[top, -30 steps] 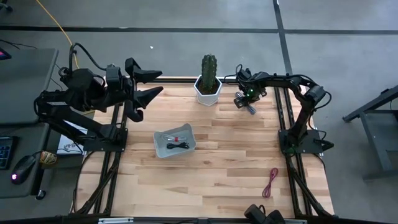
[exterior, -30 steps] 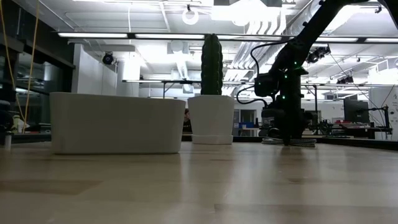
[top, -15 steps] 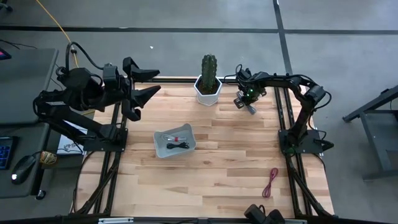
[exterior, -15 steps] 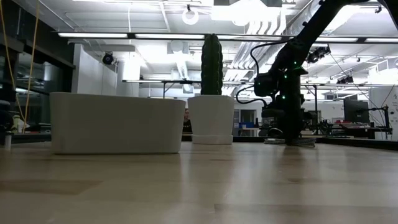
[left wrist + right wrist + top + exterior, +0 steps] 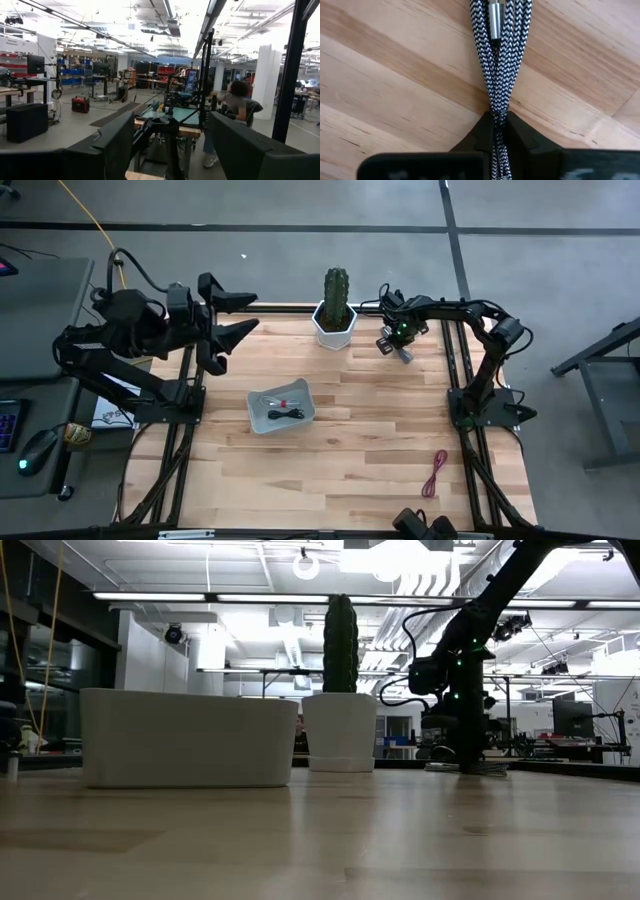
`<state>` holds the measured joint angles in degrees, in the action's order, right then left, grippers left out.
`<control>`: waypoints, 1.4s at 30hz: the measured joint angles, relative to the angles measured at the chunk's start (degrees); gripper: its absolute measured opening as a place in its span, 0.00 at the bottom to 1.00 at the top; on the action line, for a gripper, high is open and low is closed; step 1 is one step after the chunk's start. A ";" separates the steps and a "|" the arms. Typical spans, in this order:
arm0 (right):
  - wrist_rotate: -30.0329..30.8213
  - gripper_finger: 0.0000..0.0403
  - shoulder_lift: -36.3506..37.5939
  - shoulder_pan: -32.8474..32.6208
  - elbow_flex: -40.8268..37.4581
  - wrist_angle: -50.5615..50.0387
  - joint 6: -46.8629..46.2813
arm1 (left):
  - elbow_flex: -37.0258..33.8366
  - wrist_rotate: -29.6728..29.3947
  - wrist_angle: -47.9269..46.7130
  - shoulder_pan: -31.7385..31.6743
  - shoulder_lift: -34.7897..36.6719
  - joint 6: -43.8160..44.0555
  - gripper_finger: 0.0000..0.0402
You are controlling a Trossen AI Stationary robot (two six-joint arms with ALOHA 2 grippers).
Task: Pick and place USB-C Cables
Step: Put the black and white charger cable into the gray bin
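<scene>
My right gripper [image 5: 399,343] is down at the table's far right, beside the cactus pot [image 5: 333,323], and is shut on the grey braided cable bundle [image 5: 499,55]. It also shows in the low view [image 5: 465,755]. The black cable [image 5: 290,415] and the white-with-red cable [image 5: 275,399] lie in the white tray [image 5: 254,412]. The dark red cable [image 5: 436,472] lies flat on the table near the right front. My left gripper [image 5: 238,320] is open and empty, raised over the table's far left corner. Its fingers stand wide apart in the left wrist view [image 5: 170,150]. My right gripper pinches several strands of the grey bundle [image 5: 496,116] together between its two fingertips [image 5: 481,131]. The fingers come from above, pointing down. The rest of the bundle, with a silver plug [image 5: 495,20], runs away from the fingers and lies on the wood.
The cactus in its white pot [image 5: 340,730] stands close to my right gripper. The white tray [image 5: 190,735] sits left of the table's middle. The frame rails run along both sides [image 5: 455,370]. A person [image 5: 240,102] is in the room beyond the table.
</scene>
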<state>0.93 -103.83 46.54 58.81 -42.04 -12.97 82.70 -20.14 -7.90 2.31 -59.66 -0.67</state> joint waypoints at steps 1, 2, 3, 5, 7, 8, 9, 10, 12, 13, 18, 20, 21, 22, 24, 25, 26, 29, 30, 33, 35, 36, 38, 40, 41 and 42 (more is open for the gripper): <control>0.00 0.03 0.00 0.00 0.00 0.00 0.00 | 0.00 0.00 -0.28 0.00 0.00 0.00 0.59; 0.00 0.03 0.00 0.00 0.00 0.00 0.00 | 0.00 0.00 -0.44 -0.01 0.00 0.00 0.59; 0.00 0.03 0.00 0.00 0.00 0.02 0.00 | 0.00 0.00 -0.51 -0.01 0.00 0.00 0.59; 0.00 0.03 0.00 0.00 0.00 0.02 0.02 | 0.00 0.00 -0.51 0.00 0.00 0.00 0.59; -0.02 0.03 0.00 0.00 0.00 0.02 0.02 | 0.00 0.00 -0.53 0.00 0.00 0.02 0.59; -0.02 0.03 0.00 0.02 0.00 0.02 0.02 | 0.00 0.00 -0.53 -0.02 0.00 0.00 0.59; -0.02 0.03 0.06 0.02 -0.01 0.04 0.02 | 0.00 0.00 -0.53 -0.02 0.00 0.02 0.59; -0.02 0.03 0.19 0.02 -0.06 0.10 0.02 | 0.00 0.00 -0.53 0.00 0.00 0.21 0.59; -0.04 0.03 1.06 0.02 -0.09 0.28 0.02 | 0.00 0.00 -0.53 0.00 0.00 0.51 0.59; -0.02 0.02 1.55 0.02 -0.16 0.28 0.02 | 0.00 0.00 -0.53 -0.02 0.00 0.49 0.59; 2.40 0.02 6.80 0.22 -0.35 -0.05 0.13 | 0.00 0.00 -0.61 0.00 0.00 0.48 0.59; 3.30 0.02 9.61 0.14 -0.33 -0.72 0.47 | 0.00 0.00 -0.66 0.00 0.00 0.62 0.59; 3.17 0.02 11.27 0.13 -0.33 -0.86 0.61 | 0.00 0.00 -0.66 -0.02 0.00 0.69 0.59; 3.14 0.02 13.19 0.10 -0.32 -0.81 0.63 | 0.00 0.00 -0.71 -0.01 0.00 0.88 0.59; 2.94 0.02 17.34 0.09 -0.26 -0.62 0.59 | 0.00 0.00 -0.88 -0.02 0.00 1.69 0.59; 2.91 0.02 19.39 0.08 -0.26 -0.63 0.59 | 0.00 0.00 -0.90 0.00 0.00 2.05 0.59; 2.87 0.02 21.60 -0.02 -0.26 -0.59 0.59 | 0.00 0.01 -0.92 -0.01 0.00 2.07 0.59; 2.24 0.02 28.47 -0.02 -0.22 -0.50 0.57 | 0.00 0.00 -0.92 -0.01 0.00 2.01 0.59; 2.11 0.02 30.74 -0.02 -0.22 -0.50 0.58 | 0.00 0.00 -0.92 0.00 0.00 2.01 0.59; 1.99 0.02 37.13 -0.04 -0.21 -0.40 0.61 | 0.00 0.00 -0.92 0.00 0.00 2.01 0.59; 1.97 0.02 40.90 -0.04 -0.13 0.17 1.27 | 0.00 0.00 -0.92 0.00 0.00 2.05 0.59; 2.01 0.02 42.50 -0.02 -0.11 0.48 1.51 | 0.00 0.00 -0.92 0.00 0.00 2.03 0.59; 2.37 0.02 44.95 0.00 -0.07 0.94 1.70 | 0.00 0.00 -0.92 0.00 0.00 2.01 0.59; 2.96 0.02 46.52 0.00 -0.07 0.92 2.62 | 0.00 0.00 -0.92 0.00 0.00 2.01 0.59; 3.02 0.02 46.98 0.00 -0.07 0.92 2.93 | 0.00 0.00 -0.92 -0.01 0.00 2.00 0.59; 3.04 0.02 47.29 0.00 -0.07 0.92 2.96 | 0.00 0.00 -0.92 0.00 0.00 2.00 0.59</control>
<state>3.97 -56.54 46.54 58.74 -41.12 -10.02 82.70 -20.14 -8.82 2.31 -59.66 1.33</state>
